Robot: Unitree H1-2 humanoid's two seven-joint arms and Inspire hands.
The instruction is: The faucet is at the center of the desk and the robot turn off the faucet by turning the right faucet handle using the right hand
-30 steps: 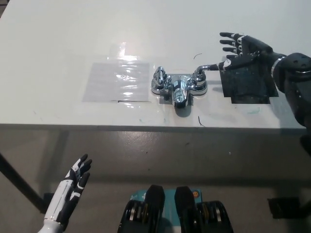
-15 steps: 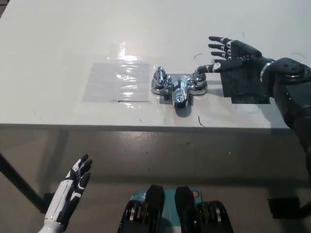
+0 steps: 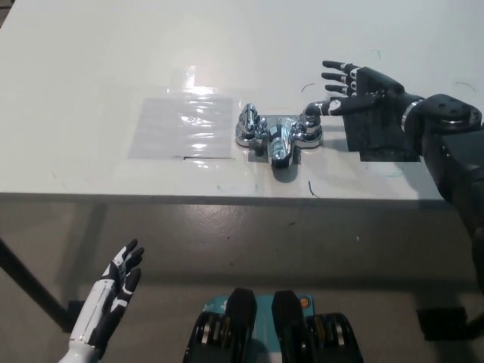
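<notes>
Faucet (image 3: 278, 136) first: you have it at the middle of the white desk (image 3: 91, 68), chrome body facing you, with a clear plastic sheet (image 3: 181, 127) lying to its left and a dark mat (image 3: 382, 132) to its right. Your black right hand (image 3: 361, 87) has slid slightly leftward over that mat over the last second, staying close beside the tip of the right faucet handle (image 3: 316, 110), which sticks out toward it. Its fingers are spread apart and clamped on nothing; whether the thumb actually touches the lever tip you cannot tell from this angle. The handle itself looks to sit where it did a second ago, so I judge the approach nearly finished and the turn not yet begun. Your white left hand (image 3: 113, 291) rests below the desk edge at lower left, fingers apart, unchanged.
</notes>
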